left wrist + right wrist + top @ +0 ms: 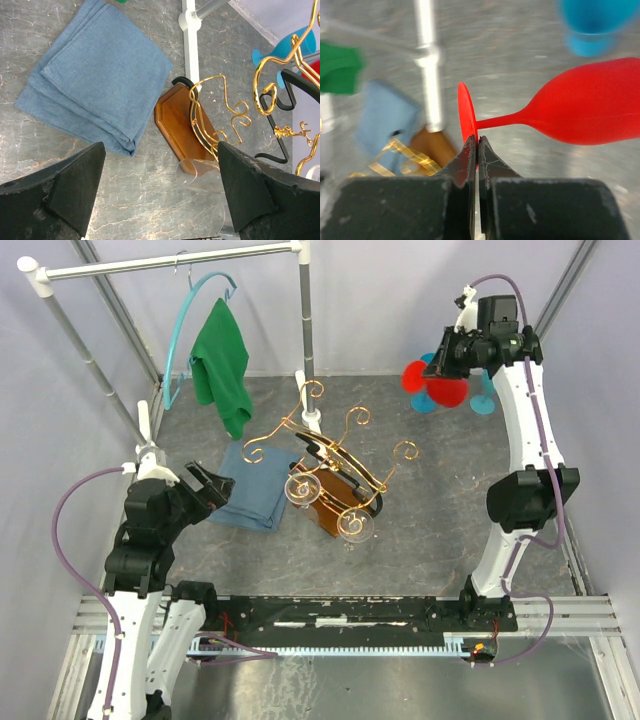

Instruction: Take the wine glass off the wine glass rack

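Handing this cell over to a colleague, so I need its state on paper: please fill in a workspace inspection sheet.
Surface: grey marbled table, no spills seen.
Job's things: wine glass rack standing at centre, two clear wine glasses hanging on it; red wine glass off the rack, held sideways.
Clutter: folded blue cloth beside the rack's base; two blue glasses at far right.
Grippers: left gripper open, empty; right gripper shut on the red glass's foot.
Cables: purple cables along both arms, clear of the rack.
Surroundings: white clothes rail carrying a green cloth; grey walls.
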Controlling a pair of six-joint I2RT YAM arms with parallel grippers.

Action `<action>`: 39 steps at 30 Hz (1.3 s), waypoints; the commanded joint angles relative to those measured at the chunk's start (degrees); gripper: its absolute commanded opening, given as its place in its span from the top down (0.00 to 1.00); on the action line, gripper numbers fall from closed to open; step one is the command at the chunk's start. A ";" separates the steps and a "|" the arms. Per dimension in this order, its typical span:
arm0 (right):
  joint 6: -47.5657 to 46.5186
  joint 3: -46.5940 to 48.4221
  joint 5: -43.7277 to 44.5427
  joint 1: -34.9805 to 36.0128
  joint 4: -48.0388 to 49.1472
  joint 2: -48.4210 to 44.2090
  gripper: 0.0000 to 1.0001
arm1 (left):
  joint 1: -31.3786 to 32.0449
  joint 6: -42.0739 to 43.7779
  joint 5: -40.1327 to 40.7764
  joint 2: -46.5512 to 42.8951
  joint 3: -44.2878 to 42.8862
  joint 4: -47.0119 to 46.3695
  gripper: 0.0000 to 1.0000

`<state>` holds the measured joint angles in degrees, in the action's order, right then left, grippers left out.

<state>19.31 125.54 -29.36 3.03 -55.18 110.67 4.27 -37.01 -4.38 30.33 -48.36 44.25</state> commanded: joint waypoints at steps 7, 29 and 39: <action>-20.19 -8.97 67.79 1.36 -5.95 -5.18 0.99 | 0.03 0.83 -2.42 0.02 1.22 -4.44 0.01; -34.84 -36.46 108.29 4.12 27.03 11.23 0.99 | 0.11 2.12 -1.74 -0.58 1.96 -3.35 0.01; -51.78 -41.58 109.96 3.54 56.41 20.22 0.99 | 0.30 2.21 -1.52 -0.65 1.57 -3.09 0.01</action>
<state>-25.98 84.29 77.67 7.14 -12.71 128.11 4.27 -36.99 -6.07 30.22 -46.41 42.76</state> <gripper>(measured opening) 0.023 0.993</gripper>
